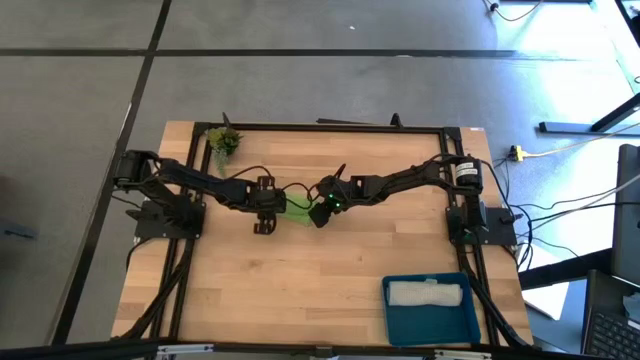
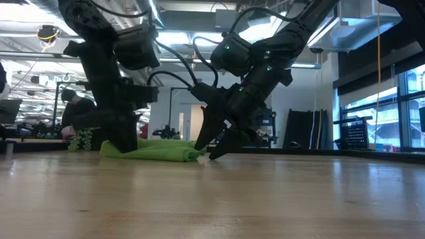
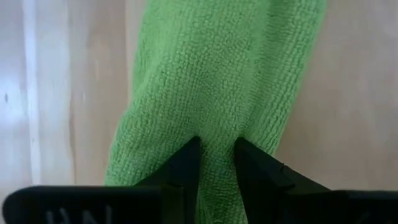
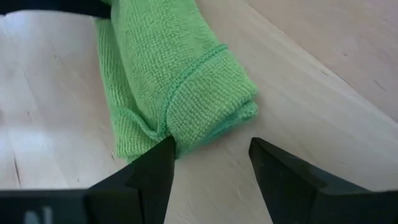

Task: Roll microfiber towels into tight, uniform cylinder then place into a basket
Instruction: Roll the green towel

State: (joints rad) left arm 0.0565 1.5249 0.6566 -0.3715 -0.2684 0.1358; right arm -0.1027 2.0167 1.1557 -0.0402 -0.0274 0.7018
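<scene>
One white towel point(image 1: 427, 293) rolled inside teal basket point(image 1: 430, 322).

Folded towel point(image 1: 296, 211) lies on table point(image 1: 300, 290) centre, between left gripper point(image 1: 264, 222) at its left end and right gripper point(image 1: 318, 214) at its right end. Basket point(image 1: 430, 320) sits near right corner, second towel point(image 1: 428, 293) in it. Plant sprig point(image 1: 224, 140) at far left corner.

Nubby lime microfiber towel point(image 4: 180, 81) on smooth pale wood table point(image 4: 323, 93) (faintly glossy)
</scene>
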